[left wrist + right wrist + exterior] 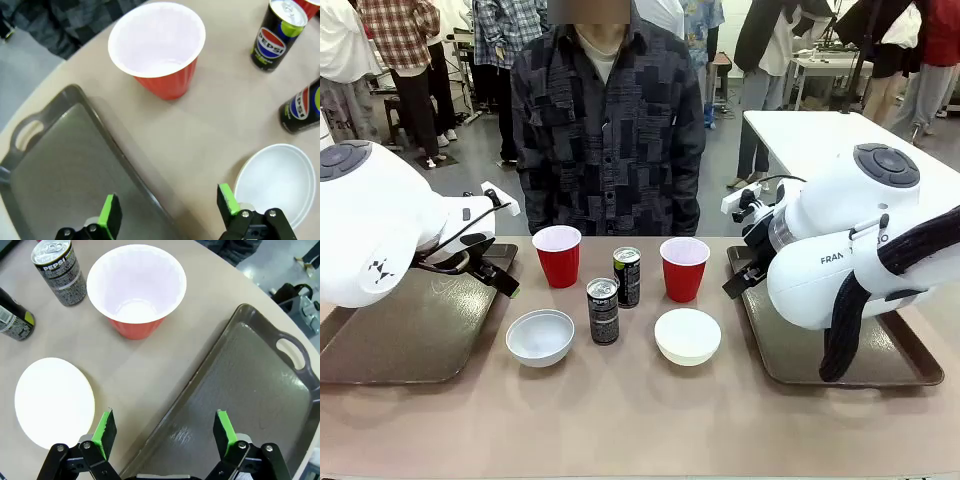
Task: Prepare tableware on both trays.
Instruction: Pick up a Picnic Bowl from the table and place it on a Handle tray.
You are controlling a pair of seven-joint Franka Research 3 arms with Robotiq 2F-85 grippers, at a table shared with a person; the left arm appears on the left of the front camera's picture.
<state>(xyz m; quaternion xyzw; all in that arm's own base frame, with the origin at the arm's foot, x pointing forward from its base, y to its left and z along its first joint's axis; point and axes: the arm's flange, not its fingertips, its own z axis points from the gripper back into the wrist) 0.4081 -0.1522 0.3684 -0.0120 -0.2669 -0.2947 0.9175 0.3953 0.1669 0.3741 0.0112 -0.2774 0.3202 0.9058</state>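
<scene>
On the bare table between the trays stand two red cups (557, 256) (684, 268), two dark cans (627, 276) (603, 310) and two white bowls (540, 337) (687, 335). The left tray (390, 340) and right tray (790, 355) carry no tableware. My left gripper (169, 205) is open above the left tray's inner rim (125, 165), with a red cup (160, 50) ahead and a bowl (280, 180) beside it. My right gripper (164, 425) hangs open over the right tray's inner rim (200, 385), close to a bowl (52, 402) and the other red cup (135, 290).
A person in a dark patterned shirt (608, 120) stands at the far side of the table, hands out of sight. Both white arms (380, 230) (840, 250) lean in over the trays. A strip of bare tabletop (640, 420) runs along the near edge.
</scene>
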